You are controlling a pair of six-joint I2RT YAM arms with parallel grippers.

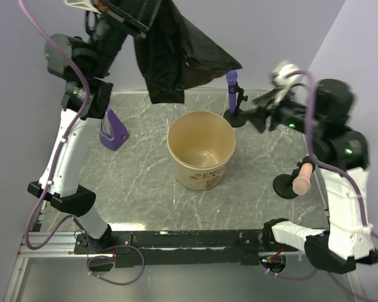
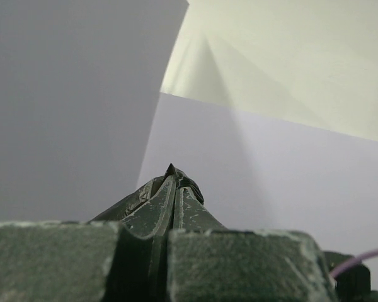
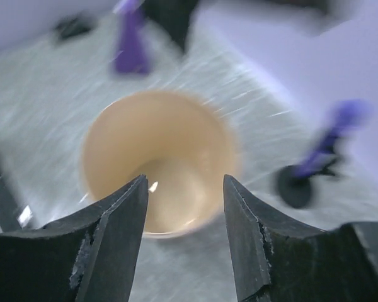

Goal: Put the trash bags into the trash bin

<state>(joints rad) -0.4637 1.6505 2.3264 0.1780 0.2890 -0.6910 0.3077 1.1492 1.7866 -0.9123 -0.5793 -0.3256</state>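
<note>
trash bag point(image 1: 176, 63): glossy black, crumpled, hanging aloft | trash bin point(image 1: 201, 175): tan, upright on table point(image 1: 145, 182)

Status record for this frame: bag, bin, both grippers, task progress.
trash bag: black, hangs in the air from the left gripper, outside the bin
bin: upright, nothing inside
left gripper: shut on the trash bag, raised high
right gripper: open, holds nothing, faces the bin
task: trash bag not yet in the bin
</note>
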